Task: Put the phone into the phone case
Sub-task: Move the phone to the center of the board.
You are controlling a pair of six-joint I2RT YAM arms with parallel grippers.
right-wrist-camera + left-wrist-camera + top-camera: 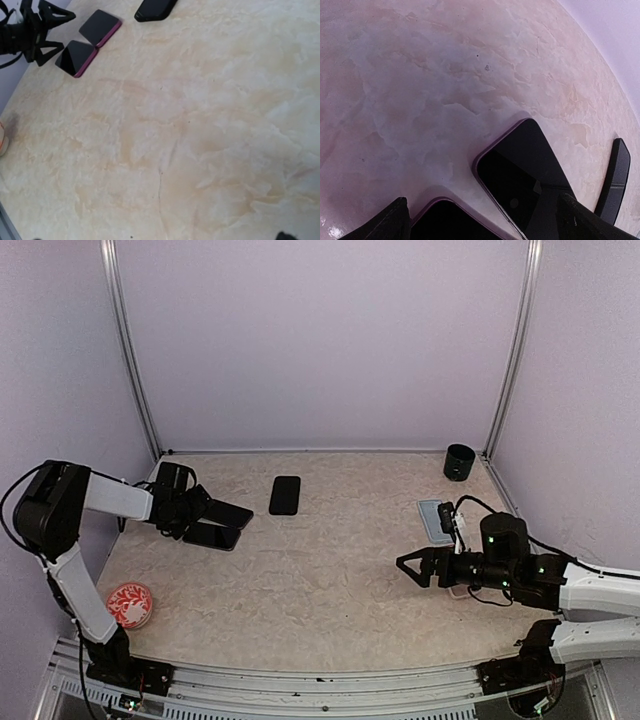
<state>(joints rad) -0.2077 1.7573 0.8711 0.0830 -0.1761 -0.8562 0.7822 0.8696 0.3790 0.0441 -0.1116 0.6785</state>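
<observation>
Phone (232, 513) lies flat at our left claw's (203, 517) tips, jaws wide open, nothing held; black case (285, 495) near. Right claw (408, 572) wide open, empty.

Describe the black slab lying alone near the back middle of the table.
The black slab is a flat, matte-looking rectangle with rounded corners, lying on the marbled table, long side running near to far. It sits apart, right of the two purple-edged slabs. Only the table touches it. Phone or case: cannot tell.
</observation>
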